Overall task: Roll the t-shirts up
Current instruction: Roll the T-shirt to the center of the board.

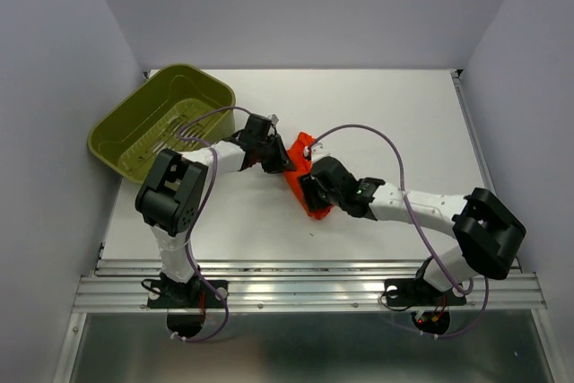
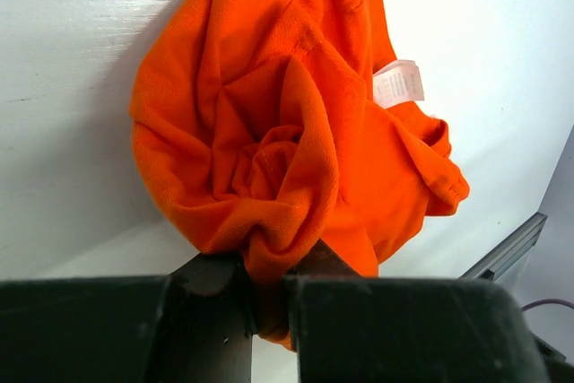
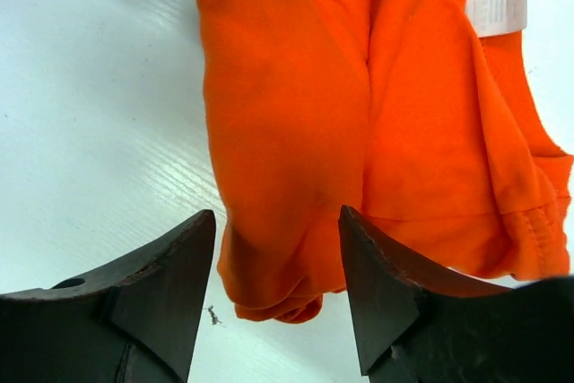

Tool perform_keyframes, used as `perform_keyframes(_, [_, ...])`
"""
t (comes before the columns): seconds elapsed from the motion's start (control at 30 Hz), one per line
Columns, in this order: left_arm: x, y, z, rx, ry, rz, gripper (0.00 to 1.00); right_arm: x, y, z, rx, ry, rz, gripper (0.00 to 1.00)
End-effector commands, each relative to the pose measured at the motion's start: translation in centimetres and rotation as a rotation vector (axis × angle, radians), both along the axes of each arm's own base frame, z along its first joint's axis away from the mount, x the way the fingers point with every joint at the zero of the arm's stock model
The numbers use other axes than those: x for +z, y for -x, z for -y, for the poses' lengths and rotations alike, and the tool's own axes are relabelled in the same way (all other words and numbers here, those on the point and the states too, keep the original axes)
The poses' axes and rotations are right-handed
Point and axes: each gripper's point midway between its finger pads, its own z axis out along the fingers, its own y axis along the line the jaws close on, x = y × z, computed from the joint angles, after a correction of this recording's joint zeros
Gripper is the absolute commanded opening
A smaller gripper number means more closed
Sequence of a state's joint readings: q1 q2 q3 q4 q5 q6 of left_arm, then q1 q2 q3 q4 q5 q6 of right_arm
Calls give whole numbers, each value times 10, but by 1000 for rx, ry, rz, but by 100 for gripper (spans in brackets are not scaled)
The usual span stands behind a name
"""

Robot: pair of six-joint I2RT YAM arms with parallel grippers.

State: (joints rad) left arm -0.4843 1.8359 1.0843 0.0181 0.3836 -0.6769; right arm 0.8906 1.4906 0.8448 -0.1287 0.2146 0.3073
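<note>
Lying bunched in a loose, lumpy roll near the middle of the table (image 1: 377,105), between both arms: one orange-red t-shirt (image 1: 295,186). It is thin, light and limp, and is likely to be slumping open once released, so a hold through several layers at a bunched end is suiting it best. At one end the left gripper (image 2: 267,266) is pinching a gathered fold, jaws nearly together. At the other, the right gripper (image 3: 278,221) is standing open, straddling the cloth. The white tabletop is looking smooth and probably slippery. An olive-green basket (image 1: 161,123) is sitting at the far-left corner, well apart.
</note>
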Motion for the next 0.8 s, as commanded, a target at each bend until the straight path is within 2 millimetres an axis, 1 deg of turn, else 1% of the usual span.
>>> perform_keyframes(0.0, [28,-10,4,29,31,25,0,27,-5,-1,-6,91,104,65])
perform_keyframes(0.03, [27,-9,4,32,25,16,0,28,-7,1,-19,116,125,66])
perform_keyframes(0.07, [27,-9,3,35,24,16,0,30,-7,-2,-17,128,140,68])
perform_keyframes(0.1, [27,-9,3,37,24,13,0,28,-5,-2,-8,153,147,70])
perform_keyframes(0.13, [29,-10,4,38,28,17,0,23,0,-7,12,181,152,71])
perform_keyframes(0.17, [29,-10,4,40,24,14,0,21,0,-7,7,206,169,73])
perform_keyframes(0.2, [29,-11,4,42,23,14,0,22,1,-10,16,220,181,77])
perform_keyframes(0.3, [29,-11,3,42,19,15,0,5,4,-13,18,338,200,77])
perform_keyframes(0.4, [29,-12,3,45,20,14,0,-2,5,-15,33,391,224,77])
perform_keyframes(0.47, [29,-12,4,44,21,14,0,-8,8,-19,45,417,233,77])
perform_keyframes(0.53, [28,-12,3,43,19,13,0,-16,6,-18,38,442,238,71])
perform_keyframes(0.57, [28,-11,3,42,18,13,0,-15,4,-18,30,439,244,71])
perform_keyframes(0.6, [28,-11,3,42,17,11,0,-21,1,-14,9,468,255,65])
perform_keyframes(0.63, [27,-11,3,43,16,12,0,-25,4,-17,11,468,250,61])
perform_keyframes(0.67, [27,-11,2,41,14,11,0,-27,0,-13,-15,498,269,53])
perform_keyframes(0.77, [27,-10,2,39,11,14,0,-25,-6,-9,-68,511,303,41])
